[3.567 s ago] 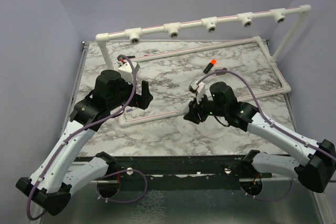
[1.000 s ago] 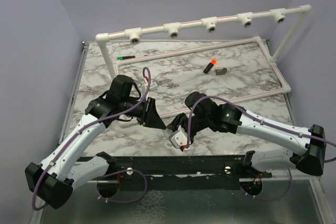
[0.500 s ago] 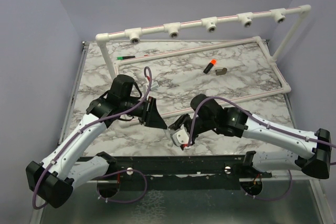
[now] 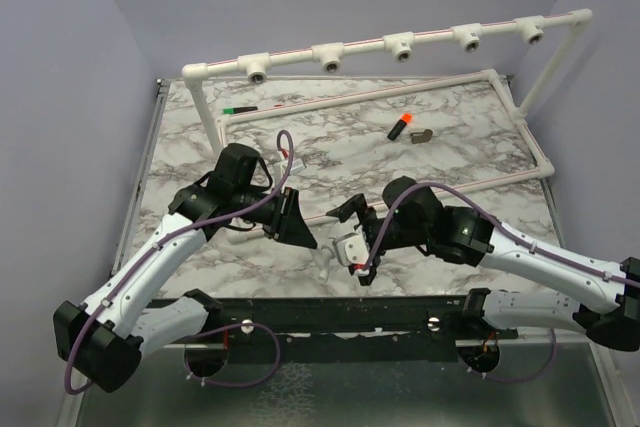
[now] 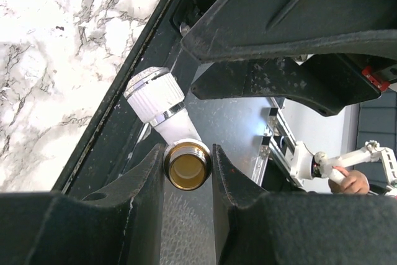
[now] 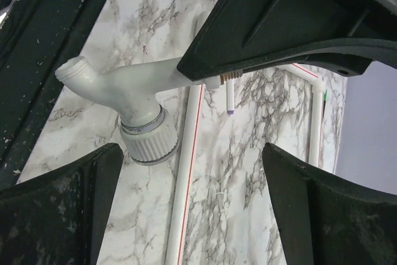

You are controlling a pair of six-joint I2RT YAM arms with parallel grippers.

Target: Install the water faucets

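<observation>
While the left gripper [image 4: 310,240] clamps the faucet [image 4: 324,259] over the table's [image 4: 200,247] near edge, top view, the right gripper [image 4: 347,241] sits just beside it with fingers spread, facing the left one. Same view, far side: white pipe frame [image 4: 400,44] with five sockets in a row; black stick with orange tip [image 4: 402,127] lying by a small grey piece [image 4: 421,136]; green-tipped stick [image 4: 238,109] near the frame's left post. Left wrist view: both fingers [image 5: 139,178] pressed against the faucet's brass-coloured threaded end, one on each side; pale body angled up-left to a ribbed round knob [image 5: 154,93]; marble to the left, dark rail beneath. Right wrist view: faucet held at its far end under the left gripper's black finger, knob pointing down, open spout end to the left; right fingers [image 6: 62,209] wide apart, neither touching the faucet.
</observation>
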